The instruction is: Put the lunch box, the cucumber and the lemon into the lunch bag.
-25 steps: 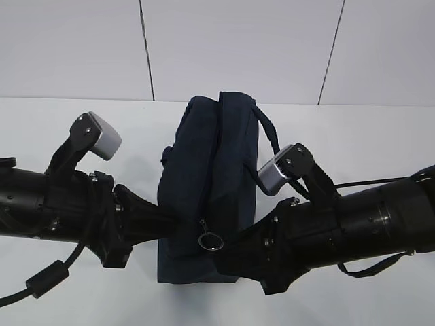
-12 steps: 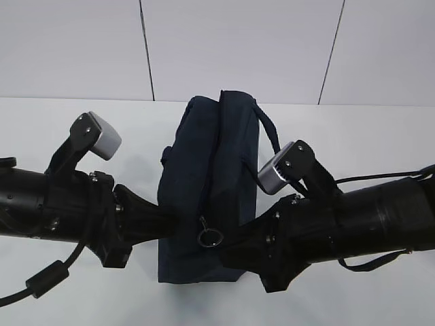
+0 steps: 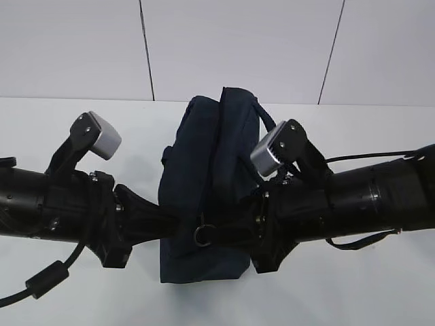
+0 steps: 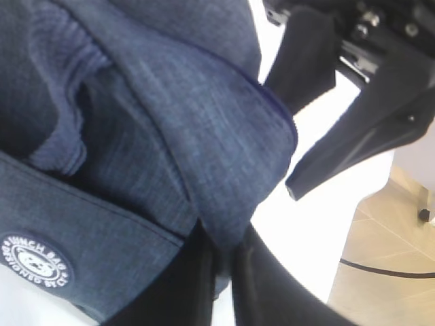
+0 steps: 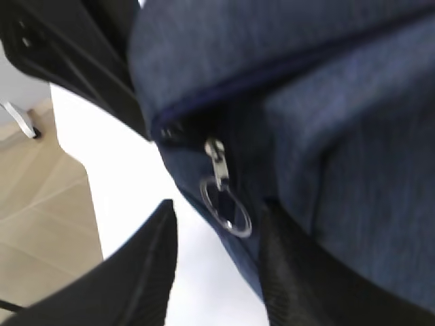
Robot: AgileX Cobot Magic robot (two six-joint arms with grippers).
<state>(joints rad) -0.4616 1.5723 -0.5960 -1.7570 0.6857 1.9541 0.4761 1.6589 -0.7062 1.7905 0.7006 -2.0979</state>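
The navy lunch bag (image 3: 207,180) stands mid-table, its zipper ending in a silver ring pull (image 3: 203,235). My left gripper (image 3: 179,225) is at the bag's near left corner. In the left wrist view it (image 4: 224,252) is shut on a fold of the bag's fabric (image 4: 224,156). My right gripper (image 3: 220,233) is at the ring from the right. In the right wrist view it (image 5: 217,227) stands open, with the ring pull (image 5: 225,207) hanging between its fingers (image 5: 146,265), ungripped. The lunch box, cucumber and lemon are out of view.
The white table (image 3: 75,302) runs back to a pale panelled wall (image 3: 238,47). Both black arms lie low across the table on either side of the bag. A black cable (image 3: 47,278) hangs off the left arm. Beige floor (image 4: 394,231) shows past the table edge.
The right arm has slid left toward the bag, bringing its open jaws around the ring pull. The ring has shifted slightly left and up. The left arm has held still.
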